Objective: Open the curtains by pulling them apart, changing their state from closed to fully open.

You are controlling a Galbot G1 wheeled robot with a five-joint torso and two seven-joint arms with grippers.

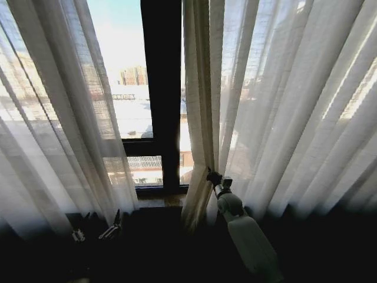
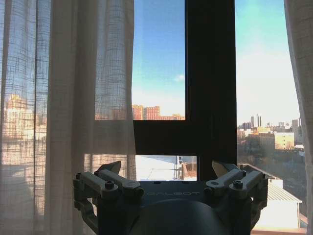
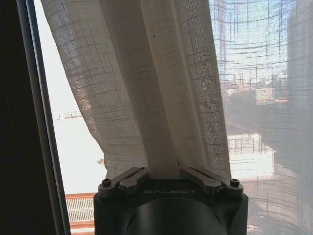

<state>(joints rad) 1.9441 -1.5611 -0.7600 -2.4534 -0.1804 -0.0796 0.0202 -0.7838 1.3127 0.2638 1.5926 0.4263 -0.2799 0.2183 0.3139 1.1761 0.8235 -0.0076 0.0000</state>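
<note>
The curtains hang as two sheer cream panels with a gap between them. The left panel (image 1: 53, 135) is bunched to the left, and the right panel (image 1: 283, 106) covers the right side. My right gripper (image 1: 211, 175) is raised to the right panel's inner edge. In the right wrist view it (image 3: 164, 172) is shut on a gathered fold of that panel (image 3: 146, 93). My left gripper (image 1: 97, 231) sits low by the foot of the left panel. In the left wrist view it (image 2: 171, 171) stands open with nothing between its fingers, the left panel (image 2: 68, 122) just beside it.
A dark vertical window frame bar (image 1: 160, 88) with a crossbar (image 1: 141, 146) fills the gap, with glass and a city view behind. A dark sill (image 1: 159, 201) runs along the bottom. Below it the foreground lies in shadow.
</note>
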